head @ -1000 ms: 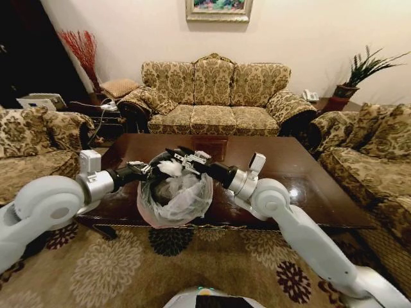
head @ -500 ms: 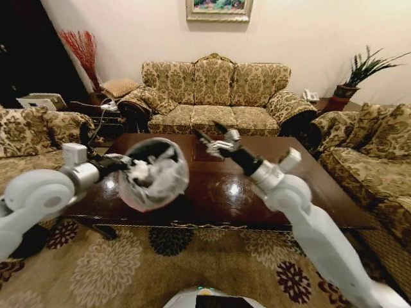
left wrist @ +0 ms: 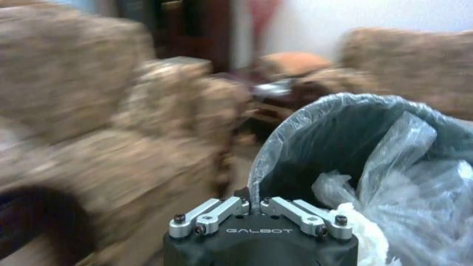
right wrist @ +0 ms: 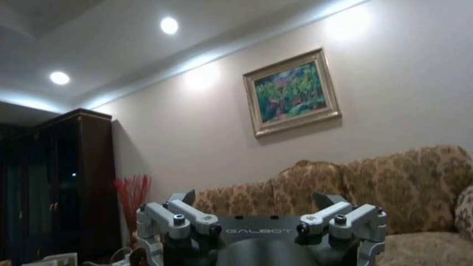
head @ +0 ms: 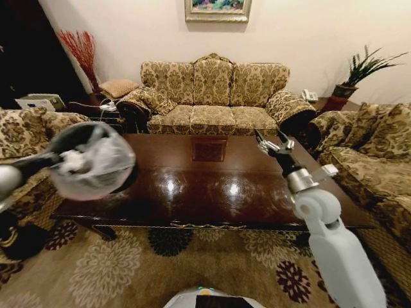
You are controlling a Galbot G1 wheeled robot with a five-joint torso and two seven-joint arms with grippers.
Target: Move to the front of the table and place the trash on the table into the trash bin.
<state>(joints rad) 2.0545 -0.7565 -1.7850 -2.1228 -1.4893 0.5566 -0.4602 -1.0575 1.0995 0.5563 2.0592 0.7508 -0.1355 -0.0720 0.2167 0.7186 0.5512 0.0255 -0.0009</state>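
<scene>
Trash bin (head: pixel 93 160) tilted, mouth toward me

I see warm, dim room light from recessed ceiling lamps (right wrist: pixel 169 25), with two bright glare spots on the glossy table (head: pixel 212 192). The trash bin (head: pixel 93 160) smears with motion blur, the armchair (left wrist: pixel 88 127) behind it too; head-view edges bow outward.

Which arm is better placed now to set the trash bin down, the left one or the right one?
The left, probably. Its claw grips the rim of the trash bin, held in the air at the left end of the table. The right claw is open, empty, raised over the table's right side.
</scene>
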